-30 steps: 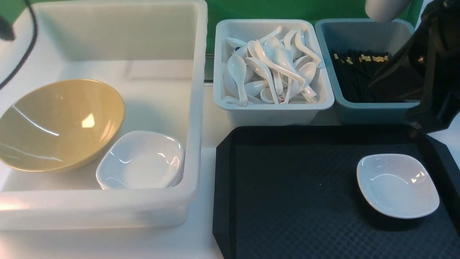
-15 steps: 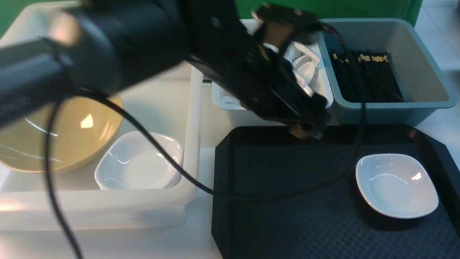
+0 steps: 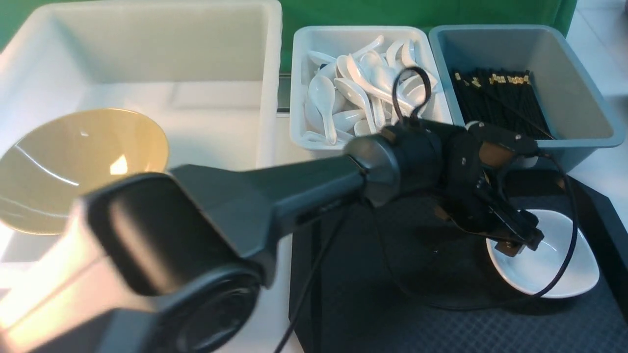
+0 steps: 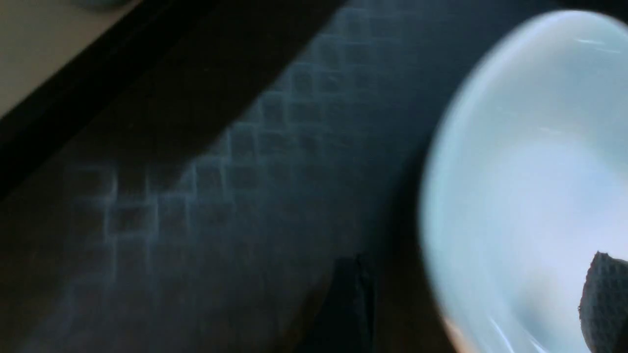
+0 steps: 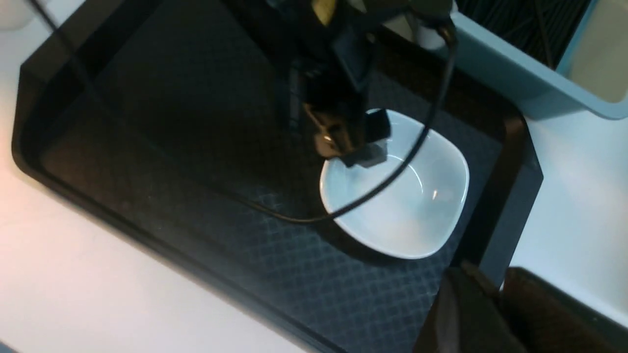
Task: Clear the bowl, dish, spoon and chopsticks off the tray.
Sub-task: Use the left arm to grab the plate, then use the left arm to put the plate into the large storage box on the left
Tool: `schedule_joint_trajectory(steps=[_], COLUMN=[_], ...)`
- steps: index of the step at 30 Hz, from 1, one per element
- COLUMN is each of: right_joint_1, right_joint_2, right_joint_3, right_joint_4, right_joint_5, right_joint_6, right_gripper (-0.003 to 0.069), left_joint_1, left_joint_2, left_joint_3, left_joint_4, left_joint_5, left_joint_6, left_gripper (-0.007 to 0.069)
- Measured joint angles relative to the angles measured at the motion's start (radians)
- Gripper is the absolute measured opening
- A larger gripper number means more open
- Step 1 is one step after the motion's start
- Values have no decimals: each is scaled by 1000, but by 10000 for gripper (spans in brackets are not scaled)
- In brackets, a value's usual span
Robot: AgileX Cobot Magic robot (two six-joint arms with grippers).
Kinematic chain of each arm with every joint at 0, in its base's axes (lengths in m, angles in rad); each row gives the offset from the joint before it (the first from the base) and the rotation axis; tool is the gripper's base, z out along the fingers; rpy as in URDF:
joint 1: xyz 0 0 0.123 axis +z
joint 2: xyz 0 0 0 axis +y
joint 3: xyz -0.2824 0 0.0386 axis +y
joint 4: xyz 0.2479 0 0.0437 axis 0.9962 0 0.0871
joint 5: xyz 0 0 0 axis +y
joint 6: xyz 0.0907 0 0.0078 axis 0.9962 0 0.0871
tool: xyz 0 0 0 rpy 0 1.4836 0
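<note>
Filling the left of the table [image 3: 607, 171], a white tub [image 3: 273, 98] holds the yellow bowl [image 3: 73, 162] by its left wall. The left arm [image 3: 274, 191] slants across the black tray [image 3: 441, 318], hiding its back-left corner. Behind the tray are bins of white spoons [image 3: 353, 98] and black chopsticks [image 3: 495, 103]. The dish [image 3: 557, 267] sits near the tray's right edge. The left gripper [image 3: 520, 241], jaws spread, straddles the dish's left rim, with one finger [image 4: 606, 299] inside. The right gripper [image 5: 490, 280] is not fully closed, its fingers close together; I cannot tell whether it holds anything.
</note>
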Motion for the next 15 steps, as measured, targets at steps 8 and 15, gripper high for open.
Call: schedule_joint_trajectory(steps=[8, 15], right_joint_1=[0, 0], right_joint_2=[0, 0], right_joint_3=[6, 8], right_joint_4=[0, 0], right_joint_5=[-2, -2], right_joint_6=[-61, -68], right_gripper=[132, 132], left_joint_1=[0, 25], left_joint_2=[100, 12], left_joint_3=[-171, -266], left_joint_4=[-10, 74], left_joint_5=[64, 300], left_joint_6=[-27, 5], left_gripper=[151, 4])
